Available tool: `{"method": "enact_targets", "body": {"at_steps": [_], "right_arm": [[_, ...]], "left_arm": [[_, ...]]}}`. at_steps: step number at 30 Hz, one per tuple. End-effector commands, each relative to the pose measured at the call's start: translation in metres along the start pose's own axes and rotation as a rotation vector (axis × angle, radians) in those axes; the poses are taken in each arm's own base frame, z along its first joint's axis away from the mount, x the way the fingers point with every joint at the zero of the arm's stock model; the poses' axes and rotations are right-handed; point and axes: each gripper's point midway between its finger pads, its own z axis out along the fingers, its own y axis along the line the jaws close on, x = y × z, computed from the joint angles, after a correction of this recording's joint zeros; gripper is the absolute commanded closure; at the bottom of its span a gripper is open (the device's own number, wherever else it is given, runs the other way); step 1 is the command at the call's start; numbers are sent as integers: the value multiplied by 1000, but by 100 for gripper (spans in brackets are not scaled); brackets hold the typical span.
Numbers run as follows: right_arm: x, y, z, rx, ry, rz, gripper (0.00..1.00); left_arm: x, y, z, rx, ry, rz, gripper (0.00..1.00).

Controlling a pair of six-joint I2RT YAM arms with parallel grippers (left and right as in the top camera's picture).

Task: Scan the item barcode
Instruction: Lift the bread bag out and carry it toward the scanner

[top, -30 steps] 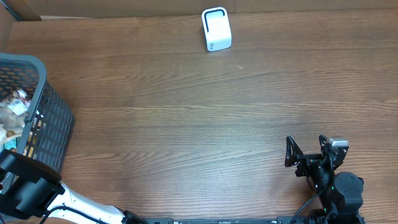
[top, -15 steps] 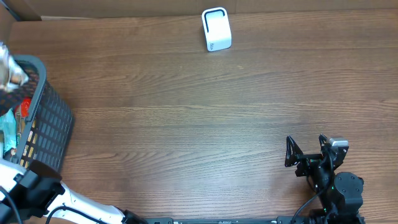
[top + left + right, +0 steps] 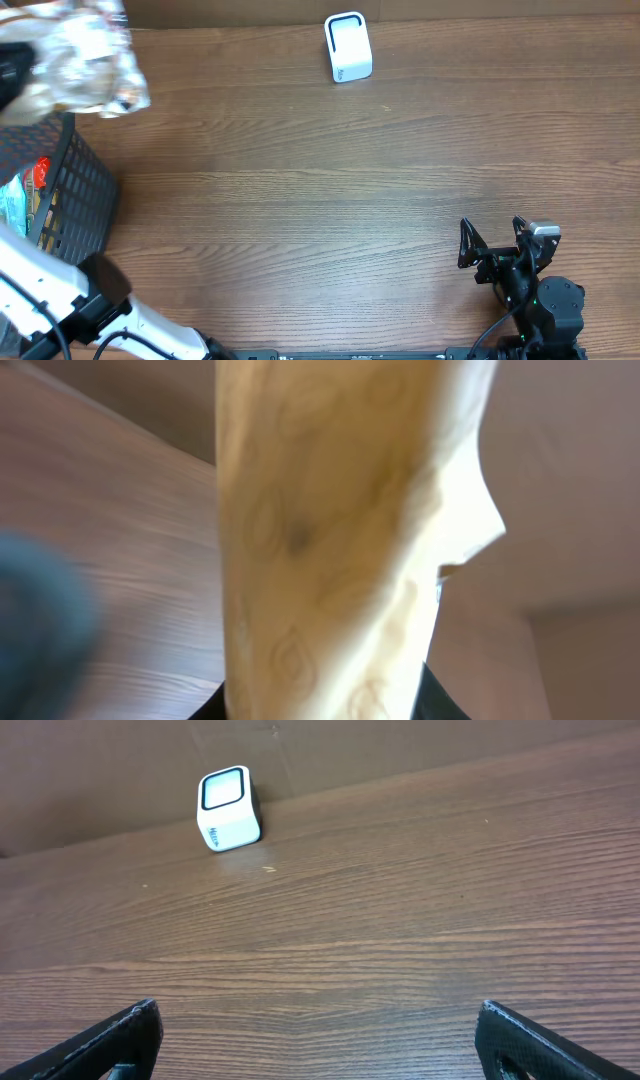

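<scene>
The left gripper [image 3: 22, 72] grasps a crinkly packet [image 3: 85, 55], held up clear of the basket [image 3: 70, 190] just below it, so the pick looks done. What is left, as I judge it, is to carry the packet to the scanner [image 3: 348, 47], well off to this gripper's right, and turn the barcode to it. No barcode shows in the blurred wrist view. The right gripper [image 3: 495, 248] rests released, with the scanner far ahead of it

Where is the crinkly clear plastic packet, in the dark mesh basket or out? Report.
Out: the crinkly clear plastic packet hangs in the air above the rim of the dark mesh basket.
</scene>
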Motion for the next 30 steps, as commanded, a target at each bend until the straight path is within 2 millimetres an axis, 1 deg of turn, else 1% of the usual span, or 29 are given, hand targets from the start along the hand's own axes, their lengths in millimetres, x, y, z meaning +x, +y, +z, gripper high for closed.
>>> {"method": "enact_targets", "body": {"at_steps": [1, 2, 3, 4, 6, 7, 8, 9, 10, 12, 13, 16, 18, 20, 21, 23, 24, 26, 28, 29, 30], "right_arm": [[3, -1, 0, 5, 9, -2, 0], [3, -1, 0, 5, 9, -2, 0], [3, -1, 0, 5, 9, -2, 0], [3, -1, 0, 5, 9, -2, 0], [3, -1, 0, 5, 9, -2, 0], [3, -1, 0, 5, 9, -2, 0], [3, -1, 0, 5, 9, -2, 0], [3, -1, 0, 5, 9, -1, 0], [3, -1, 0, 5, 9, -2, 0], [3, -1, 0, 5, 9, -2, 0], [3, -1, 0, 5, 9, -2, 0], [3, -1, 0, 5, 9, -2, 0], [3, -1, 0, 5, 9, -2, 0], [3, -1, 0, 5, 9, -2, 0], [3, -1, 0, 5, 9, -2, 0], [3, -1, 0, 5, 9, -2, 0], [3, -1, 0, 5, 9, -1, 0], [3, -1, 0, 5, 9, -2, 0], [3, -1, 0, 5, 9, -2, 0], [3, -1, 0, 5, 9, -2, 0], [3, -1, 0, 5, 9, -2, 0]], "left_arm": [[24, -44, 39, 124, 118, 138, 91], [36, -54, 56, 131, 173, 158, 91], [44, -60, 65, 132, 204, 170, 90], [55, -66, 79, 132, 249, 184, 90], [83, -82, 109, 138, 356, 221, 89], [102, -90, 127, 138, 424, 244, 89], [117, -97, 141, 136, 476, 262, 89], [144, -105, 165, 128, 560, 296, 89], [158, -109, 177, 124, 601, 313, 87], [194, -117, 207, 119, 702, 339, 84], [226, -126, 232, 131, 786, 355, 84], [286, -135, 277, 144, 920, 378, 84], [320, -137, 299, 148, 987, 395, 85], [353, -135, 318, 132, 1050, 385, 89], [381, -133, 330, 125, 1101, 391, 89], [412, -130, 340, 115, 1161, 409, 89], [424, -127, 343, 101, 1183, 420, 89], [444, -120, 349, 68, 1219, 446, 87], [456, -113, 351, 36, 1242, 468, 84], [459, -110, 351, 16, 1247, 482, 79], [459, -107, 351, -4, 1246, 497, 73]]}}
